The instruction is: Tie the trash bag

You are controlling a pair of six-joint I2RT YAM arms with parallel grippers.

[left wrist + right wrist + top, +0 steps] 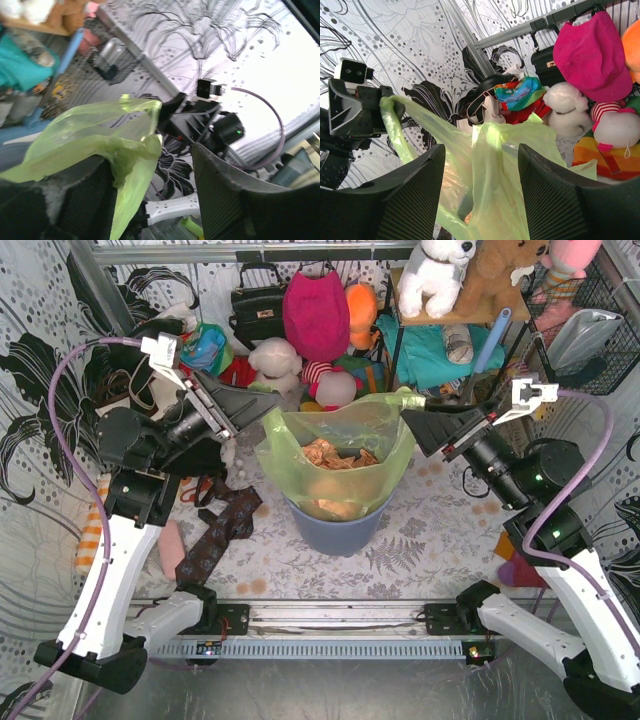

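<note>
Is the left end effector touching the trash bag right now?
Touching. In the left wrist view, the trash bag film drapes over one finger of the left end effector, whose jaws stand open.

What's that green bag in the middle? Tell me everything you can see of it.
The trash bag is thin, translucent lime-green plastic, lining a blue-grey bin, mouth open, crumpled orange-brown paper inside. Its rim is drawn out sideways toward the left gripper and right gripper, film lying between each one's open fingers. It is not yet tied.
</note>
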